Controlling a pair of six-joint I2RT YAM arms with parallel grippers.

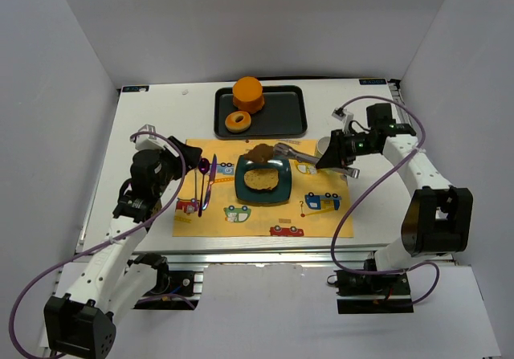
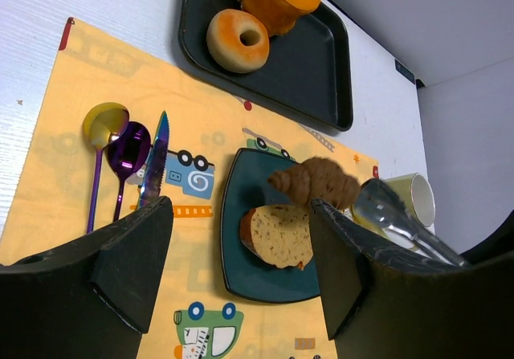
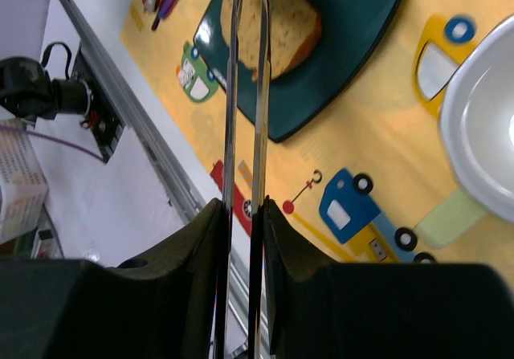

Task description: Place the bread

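Speckled tan oval bread slice [image 1: 260, 180] lies flat within the rim of the square teal plate [image 1: 279, 196]; right gripper [image 1: 325, 161] clenches silver metal tongs [image 1: 299, 157] pinching a brown croissant [image 1: 261, 151] (over the plate's far edge); left gripper [image 1: 171, 166] hangs spread wide above the yellow placemat's [image 1: 321, 222] left side

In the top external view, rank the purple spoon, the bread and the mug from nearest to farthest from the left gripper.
Measured from the left gripper:
1. the purple spoon, just beside it on the left part of the placemat.
2. the bread, on the teal plate at the middle of the mat.
3. the mug, at the mat's far right corner.
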